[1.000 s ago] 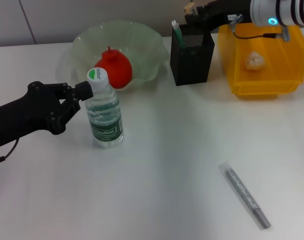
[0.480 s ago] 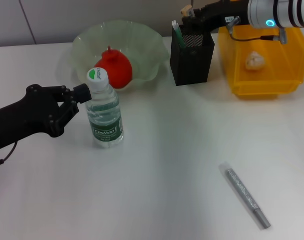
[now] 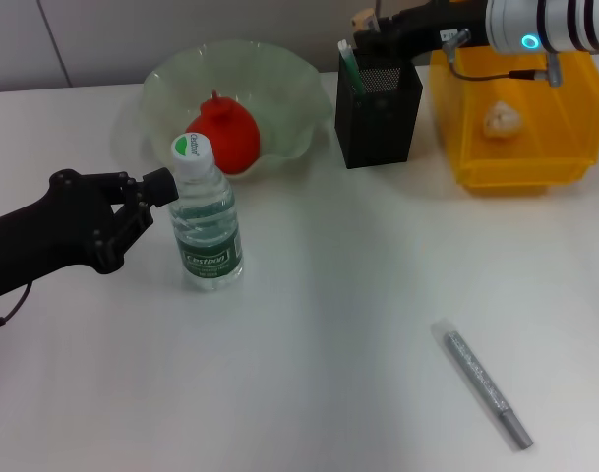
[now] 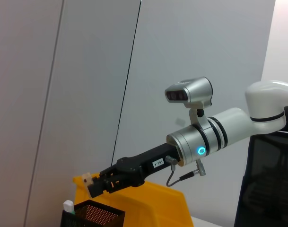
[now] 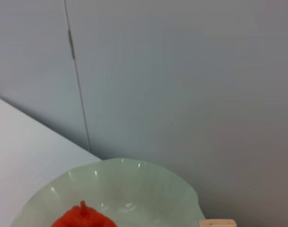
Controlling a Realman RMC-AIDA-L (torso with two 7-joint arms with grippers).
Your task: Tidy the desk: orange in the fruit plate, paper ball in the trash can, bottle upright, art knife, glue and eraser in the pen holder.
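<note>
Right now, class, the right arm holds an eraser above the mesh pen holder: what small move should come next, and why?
Probably lower a little, then open the right end effector. It grips the eraser just over the pen holder, whose top is open with a green-and-white item already inside. The left end effector sits beside the upright bottle.

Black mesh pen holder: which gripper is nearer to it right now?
Right. The right gripper hangs just above the square black mesh pen holder, holding the beige eraser; the left gripper is far off, beside the clear plastic bottle.
</note>
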